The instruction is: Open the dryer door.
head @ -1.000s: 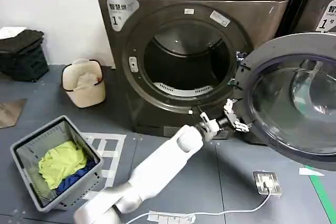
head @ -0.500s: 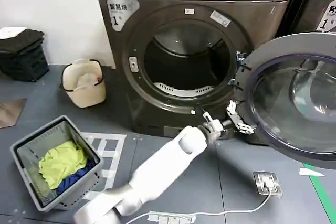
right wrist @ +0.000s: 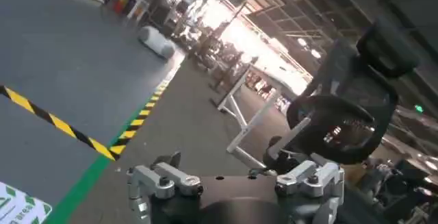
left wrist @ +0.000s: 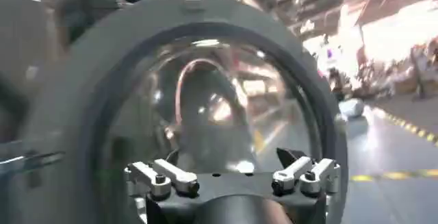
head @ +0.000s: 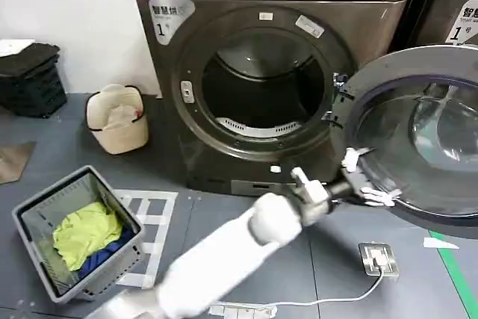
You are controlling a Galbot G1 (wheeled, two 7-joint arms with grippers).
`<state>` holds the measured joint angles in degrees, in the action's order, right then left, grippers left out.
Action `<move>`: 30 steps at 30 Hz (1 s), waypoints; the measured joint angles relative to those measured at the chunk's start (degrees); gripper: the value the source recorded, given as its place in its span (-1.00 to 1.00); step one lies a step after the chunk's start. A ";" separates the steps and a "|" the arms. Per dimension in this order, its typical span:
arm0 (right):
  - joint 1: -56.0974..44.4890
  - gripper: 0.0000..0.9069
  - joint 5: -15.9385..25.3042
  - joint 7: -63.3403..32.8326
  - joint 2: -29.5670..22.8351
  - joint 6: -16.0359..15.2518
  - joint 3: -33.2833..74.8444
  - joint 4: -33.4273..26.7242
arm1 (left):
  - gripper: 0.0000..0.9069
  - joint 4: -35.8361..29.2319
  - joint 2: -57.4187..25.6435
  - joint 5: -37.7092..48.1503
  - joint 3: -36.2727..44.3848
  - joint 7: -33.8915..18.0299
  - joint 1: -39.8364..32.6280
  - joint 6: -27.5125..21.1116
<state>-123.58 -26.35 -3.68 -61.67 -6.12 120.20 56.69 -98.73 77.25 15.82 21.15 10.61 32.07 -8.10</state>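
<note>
Outstretched, left gripper spreads against swung-open dryer door.

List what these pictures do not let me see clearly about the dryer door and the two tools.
- Dryer door: head view, its right side is cut off by the picture's edge.
- Left tool: head view, motion blur hides whether it touches the door.
- Door hinge: head view, too small.
- Right tool: right wrist view, its place relative to the dryer is not shown.

Left hand now farther right (along the dryer door).
</note>
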 joint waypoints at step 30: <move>2.72 1.00 0.09 1.69 1.74 -0.09 -1.64 1.05 | 1.00 -21.27 -28.44 30.16 -39.32 -22.41 26.79 -25.78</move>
<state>-120.86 -26.25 -1.99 -59.93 -6.21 118.56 57.74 -120.00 48.81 45.98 -18.17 -11.80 58.86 -33.88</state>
